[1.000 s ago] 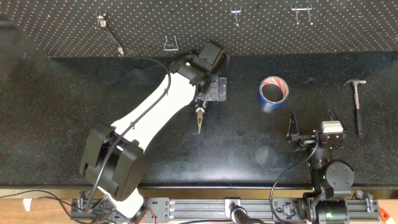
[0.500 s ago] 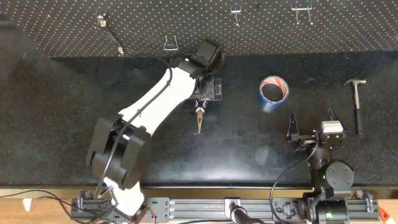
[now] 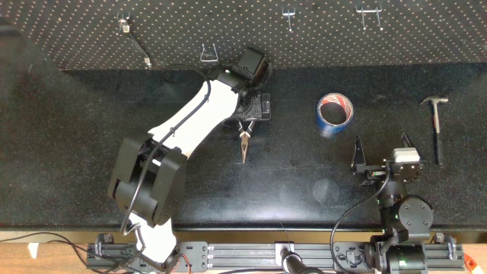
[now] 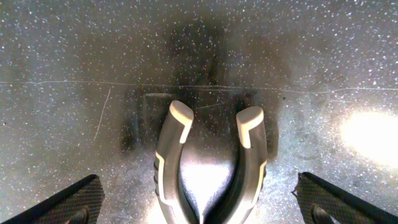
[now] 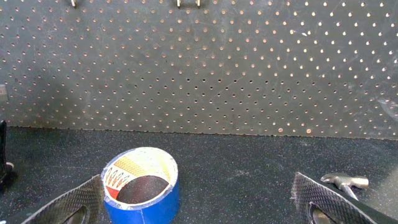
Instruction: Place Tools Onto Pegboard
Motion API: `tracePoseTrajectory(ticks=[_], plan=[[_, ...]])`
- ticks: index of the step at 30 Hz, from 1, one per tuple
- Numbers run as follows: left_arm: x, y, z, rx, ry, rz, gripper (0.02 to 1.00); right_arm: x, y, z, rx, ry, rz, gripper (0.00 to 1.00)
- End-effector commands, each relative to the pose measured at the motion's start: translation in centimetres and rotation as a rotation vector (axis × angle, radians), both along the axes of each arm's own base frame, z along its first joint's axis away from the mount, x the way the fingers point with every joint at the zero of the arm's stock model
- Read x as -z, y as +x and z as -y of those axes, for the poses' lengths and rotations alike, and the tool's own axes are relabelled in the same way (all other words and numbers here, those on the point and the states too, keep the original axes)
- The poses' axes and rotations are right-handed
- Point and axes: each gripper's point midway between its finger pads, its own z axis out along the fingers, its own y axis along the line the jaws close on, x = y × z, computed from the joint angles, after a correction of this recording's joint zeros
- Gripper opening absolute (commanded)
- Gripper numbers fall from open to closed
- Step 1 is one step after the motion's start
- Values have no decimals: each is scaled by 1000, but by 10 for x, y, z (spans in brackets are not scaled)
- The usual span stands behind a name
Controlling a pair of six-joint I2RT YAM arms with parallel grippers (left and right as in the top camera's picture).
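— While the left gripper [image 4: 199, 208] is hanging low over the black table [image 3: 91, 114], where are the pliers [image 4: 208, 165] lying?

— They are lying flat on the table a little toward 12 o'clock of its middle, directly beneath that gripper. Their nose is pointing to 6 o'clock, and their two grey handles are pointing to 12 o'clock.

— Is the gripper grasping them?

— No, it is released. Its fingers are standing wide apart, one on each side of the handles, and neither is touching them.

— And the right gripper [image 3: 382, 156]?

— It is sitting at about 4 o'clock of the table, well apart from the pliers. It is also released, with its fingers spread and nothing between them.

— What else is lying around?

— A blue roll of tape [image 5: 141, 185] is resting at 2 o'clock of the pliers. A hammer [image 3: 435, 129] is lying near the 3 o'clock edge, with its head toward 12 o'clock.

— Is anything hanging up?

— A wrench [image 3: 137, 42] is hanging on the pegboard [image 3: 228, 23], which is running along the 12 o'clock side. It is hanging at about 10 o'clock of the pliers. A wire hook [image 3: 208, 55] is sitting on the board just at 11 o'clock of the left gripper.
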Motion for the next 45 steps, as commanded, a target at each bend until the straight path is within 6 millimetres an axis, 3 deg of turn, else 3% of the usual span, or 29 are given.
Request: tracePoseTrajectory(ticks=[1,17,45], plan=[[4,4,3,0,-14,-13,998,1,0,0,-1,-11,0,985],[21,-2,7,4,-25,-62,998,1,0,0,-1,-11,0,985],[21,1,10,40,-29,-51,998,1,0,0,-1,-11,0,985]])
